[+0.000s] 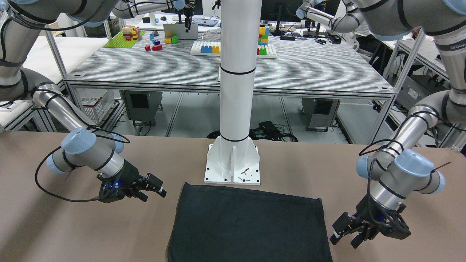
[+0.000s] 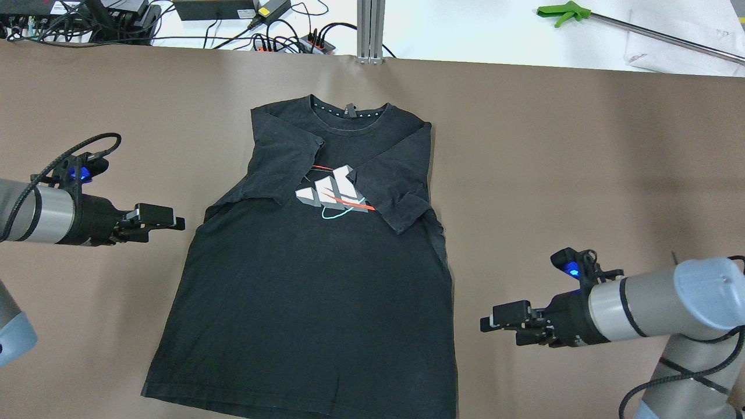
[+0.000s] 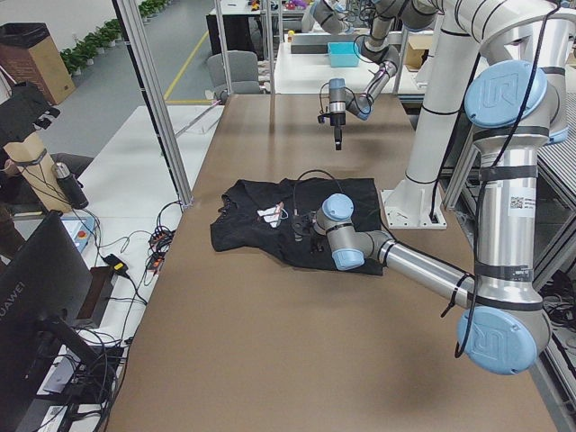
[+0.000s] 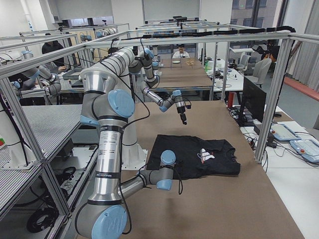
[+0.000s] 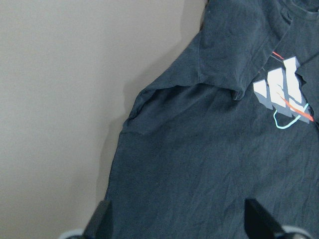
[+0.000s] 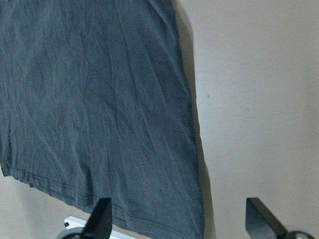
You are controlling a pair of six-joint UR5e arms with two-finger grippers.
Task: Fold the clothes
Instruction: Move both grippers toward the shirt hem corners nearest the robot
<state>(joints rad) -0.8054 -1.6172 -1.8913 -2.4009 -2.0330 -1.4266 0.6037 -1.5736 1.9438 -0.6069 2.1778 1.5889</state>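
The shirt (image 2: 308, 279) lies flat on the brown worktop (image 2: 553, 174) between the two arms. Its long axis runs from the collar (image 2: 349, 113) at the far side to the hem at the near side, just beside the white post base (image 1: 233, 163). The left gripper (image 2: 174, 221) hangs off the shirt's left edge at about armpit level and points inward across that axis. The right gripper (image 2: 488, 323) points in from the right edge, nearer the hem. Neither touches the cloth. The left one looks slightly closer to its edge. Both grippers are spread and hold nothing; each wrist view shows the two fingers wide apart over the fabric's side edge. A fold of the body would probably call for each to come in sideways and low to catch its edge. The shirt is black, matte and finely creased, with a white, red and teal print (image 2: 332, 195) on the chest. Both short sleeves are already turned in over the chest, partly covering the print.
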